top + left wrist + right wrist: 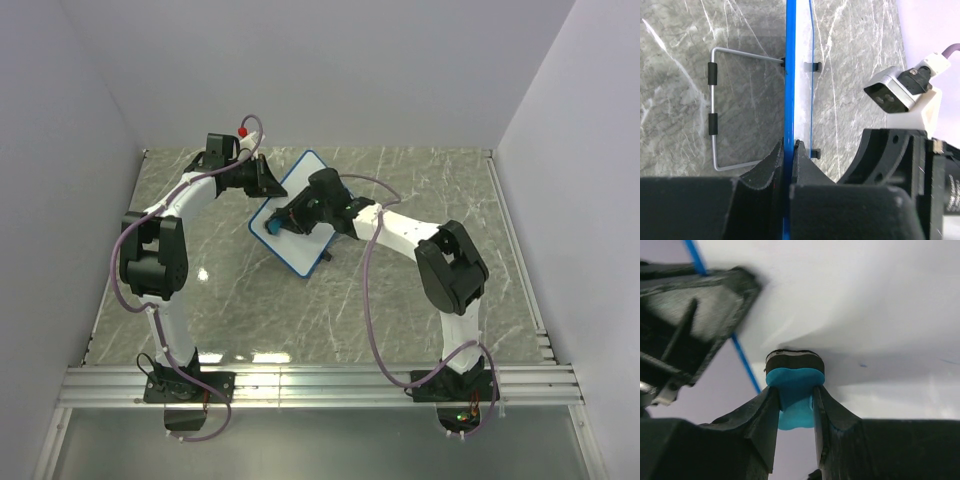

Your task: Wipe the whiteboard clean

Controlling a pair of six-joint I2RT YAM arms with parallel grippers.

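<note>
The whiteboard, white with a thin blue frame, stands tilted on the marble table near the middle. My left gripper is shut on its far edge; in the left wrist view the jaws pinch the blue frame edge-on at the gripper. My right gripper is shut on the blue eraser. In the right wrist view the gripper holds the eraser, whose dark felt face presses against the white board surface. A tiny dark speck shows on the board.
A wire stand with black sleeves sticks out behind the board. The right arm's wrist camera is close to the board. White walls enclose the table on three sides; a metal rail runs along the near edge.
</note>
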